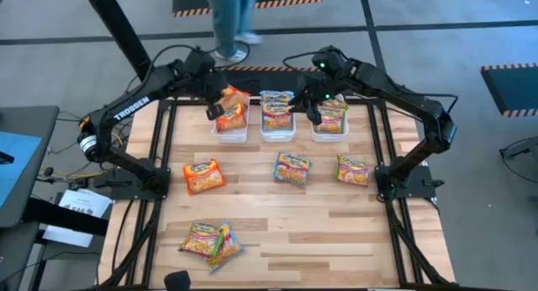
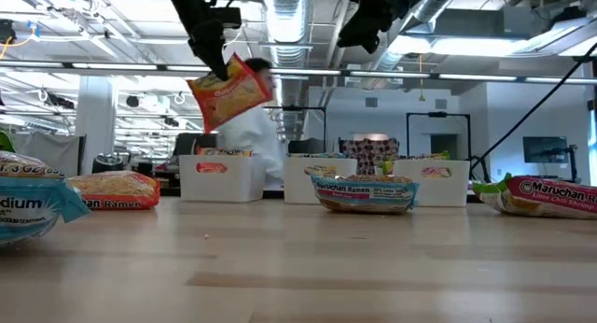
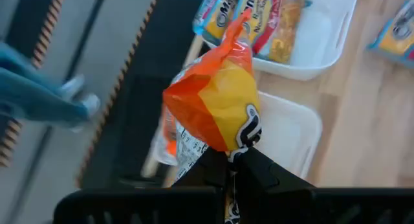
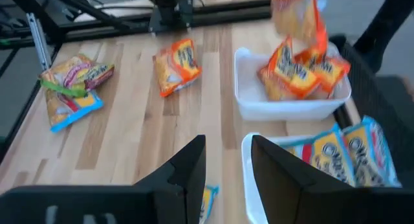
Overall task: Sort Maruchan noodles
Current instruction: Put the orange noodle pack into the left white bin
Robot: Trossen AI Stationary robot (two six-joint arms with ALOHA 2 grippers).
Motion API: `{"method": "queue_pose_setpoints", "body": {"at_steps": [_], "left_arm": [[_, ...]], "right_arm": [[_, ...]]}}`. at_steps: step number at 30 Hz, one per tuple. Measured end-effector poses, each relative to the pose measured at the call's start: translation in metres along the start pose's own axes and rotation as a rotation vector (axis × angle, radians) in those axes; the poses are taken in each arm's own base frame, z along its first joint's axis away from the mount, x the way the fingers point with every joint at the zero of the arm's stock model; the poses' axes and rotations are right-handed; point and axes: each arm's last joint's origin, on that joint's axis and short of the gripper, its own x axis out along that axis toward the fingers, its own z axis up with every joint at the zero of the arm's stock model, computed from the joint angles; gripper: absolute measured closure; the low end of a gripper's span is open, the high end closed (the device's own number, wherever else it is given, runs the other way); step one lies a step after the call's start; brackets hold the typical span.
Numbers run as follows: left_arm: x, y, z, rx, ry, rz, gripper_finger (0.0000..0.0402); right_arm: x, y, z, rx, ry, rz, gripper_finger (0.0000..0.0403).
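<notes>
Three white bins in a row at the far side of the wooden table: left bin with orange Maruchan packets, middle bin with blue packets, right bin with green-pink packets; left gripper clenched on an orange packet, held in the air above the left bin, packet hanging tilted from its pinched end; right gripper over the gap between middle and right bins, fingers parted, holding nothing; loose on the table: one orange packet in the middle row toward the left, one blue packet at centre, one green-pink packet toward the right; near the front edge, a green-pink packet touching a blue one; a person's legs on the floor beyond the table.
</notes>
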Motion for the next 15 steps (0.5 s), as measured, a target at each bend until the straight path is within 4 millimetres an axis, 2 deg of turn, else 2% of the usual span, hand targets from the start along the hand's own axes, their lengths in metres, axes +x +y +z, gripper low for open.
{"method": "queue_pose_setpoints", "body": {"at_steps": [4, 7, 15], "left_arm": [[-0.001, 0.008, -0.002, 0.095, 0.008, 0.018, 0.0401], [0.007, 0.009, -0.006, 0.129, 0.059, -0.007, 0.0401], [0.055, 0.005, -0.012, 0.199, 0.19, -0.148, 0.0401]], "right_arm": [[0.001, 0.003, -0.003, 0.02, 0.046, -0.02, 0.0254], [0.003, 0.005, -0.003, 0.057, 0.056, -0.038, 0.0255], [0.005, 0.009, -0.002, 0.132, 0.061, -0.05, 0.0255]]}}
